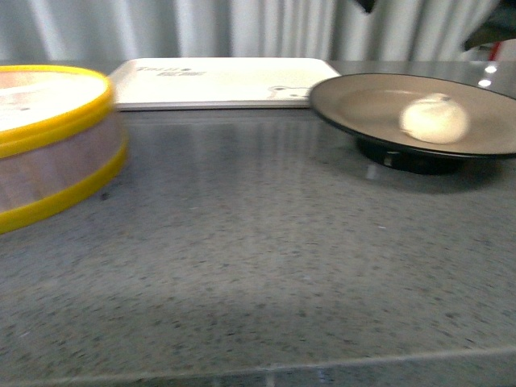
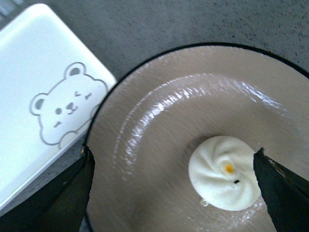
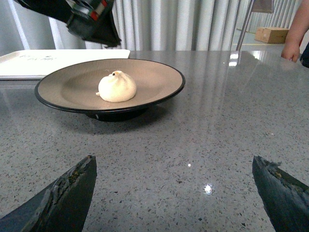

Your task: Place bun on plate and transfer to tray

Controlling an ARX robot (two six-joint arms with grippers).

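The white pleated bun (image 1: 434, 118) lies inside the beige plate with a black rim (image 1: 355, 101) at the right of the grey table. In the left wrist view my left gripper (image 2: 174, 166) is open above the plate (image 2: 145, 145), with the bun (image 2: 224, 172) resting close to one finger. In the right wrist view my right gripper (image 3: 174, 188) is open and empty low over the table, facing the plate (image 3: 63, 87) and bun (image 3: 117, 86) from a distance. The cream tray with a bear drawing (image 1: 210, 81) lies flat behind, just left of the plate.
A yellow-rimmed steamer basket (image 1: 48, 145) stands at the left front. The tray's bear corner (image 2: 53, 111) sits right beside the plate rim. My left arm (image 3: 82, 17) hangs above the plate. A person's hand (image 3: 292, 46) rests at the far table edge.
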